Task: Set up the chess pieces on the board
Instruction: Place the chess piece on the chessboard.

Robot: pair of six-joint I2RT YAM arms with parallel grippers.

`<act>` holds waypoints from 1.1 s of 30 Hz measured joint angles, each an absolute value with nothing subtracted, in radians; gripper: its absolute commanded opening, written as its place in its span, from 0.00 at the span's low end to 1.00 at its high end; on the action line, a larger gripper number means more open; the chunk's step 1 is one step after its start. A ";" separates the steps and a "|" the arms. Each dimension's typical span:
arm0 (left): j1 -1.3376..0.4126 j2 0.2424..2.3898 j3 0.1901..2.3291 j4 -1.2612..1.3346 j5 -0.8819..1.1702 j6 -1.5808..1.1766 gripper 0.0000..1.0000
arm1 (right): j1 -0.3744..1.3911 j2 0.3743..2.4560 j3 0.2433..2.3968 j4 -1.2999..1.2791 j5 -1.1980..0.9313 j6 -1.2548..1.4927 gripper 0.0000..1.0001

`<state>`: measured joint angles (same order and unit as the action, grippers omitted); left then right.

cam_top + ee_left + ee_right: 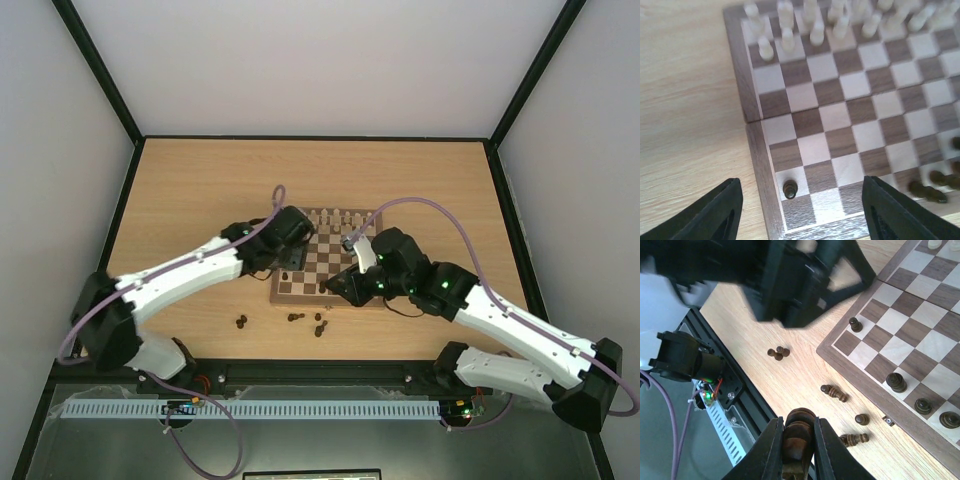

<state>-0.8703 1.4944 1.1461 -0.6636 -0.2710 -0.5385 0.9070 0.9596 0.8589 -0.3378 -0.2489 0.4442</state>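
Note:
The board [318, 262] lies mid-table. My left gripper [800, 212] is open above its near-left corner, where one dark pawn [790, 189] stands on a light square between the fingers and below them. More dark pieces [927, 191] sit along the near rows to the right. My right gripper [799, 440] is shut on a dark piece [799, 432], held above the table in front of the board [912, 332]. Loose dark pieces lie on the table: a pair [778, 353], one on its side [834, 392], one upright [862, 418], another on its side [854, 439]. Three dark pieces [896, 382] stand near the board's edge.
Cream pieces [815, 25] fill the board's far rows. My left arm's wrist [790, 280] hangs over the board's corner. A black rail with a motor and wiring [690, 365] runs along the table's near edge. Loose dark pieces also show from above [296, 317].

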 measured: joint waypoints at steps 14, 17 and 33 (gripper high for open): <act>-0.851 0.850 0.933 -0.561 -0.366 -0.639 0.99 | 0.920 1.352 1.093 -0.452 -0.116 0.492 0.09; -0.851 0.752 0.912 -0.559 -0.372 -0.643 0.99 | 0.953 1.469 1.174 -0.486 -0.050 0.509 0.09; -0.849 0.631 0.912 -0.548 -0.379 -0.638 0.99 | 1.058 1.883 1.396 -0.579 0.173 0.561 0.10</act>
